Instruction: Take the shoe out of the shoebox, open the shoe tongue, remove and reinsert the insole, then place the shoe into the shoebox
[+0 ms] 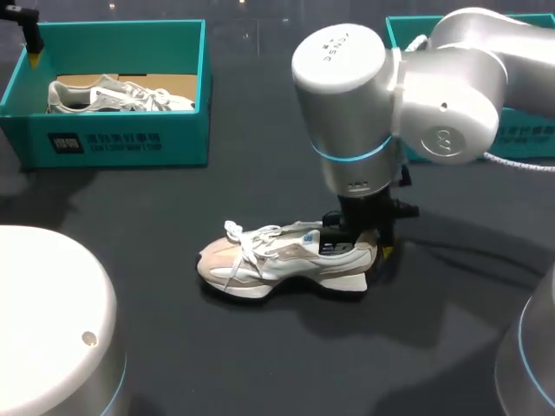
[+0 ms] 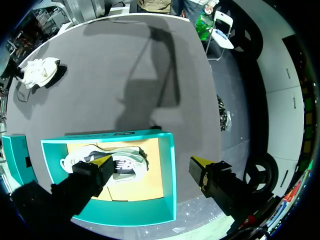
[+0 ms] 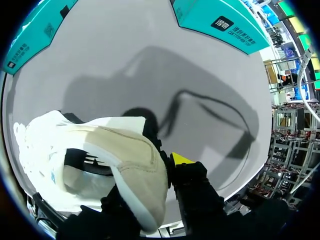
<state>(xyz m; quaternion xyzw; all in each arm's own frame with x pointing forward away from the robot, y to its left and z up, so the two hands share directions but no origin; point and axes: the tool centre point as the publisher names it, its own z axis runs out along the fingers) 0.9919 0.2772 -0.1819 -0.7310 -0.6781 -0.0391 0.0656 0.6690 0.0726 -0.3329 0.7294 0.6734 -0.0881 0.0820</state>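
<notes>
The right gripper (image 1: 368,247) is clamped on the heel of a white-and-beige shoe (image 1: 286,260), its heel held a little above the middle of the dark worktop (image 1: 260,364), toe towards the left arm's side. In the right wrist view, one yellow-tipped finger (image 3: 182,159) presses the outside of the heel while the other sits inside the shoe's opening, mostly hidden. Well apart, the left gripper (image 2: 151,165) hangs above the teal shoebox (image 2: 125,212), its fingers spread wide and holding nothing. One finger is over a second shoe (image 2: 125,162) resting in the box, and the other is beyond the box's edge. Another teal box (image 1: 525,143) stands behind the right arm.
</notes>
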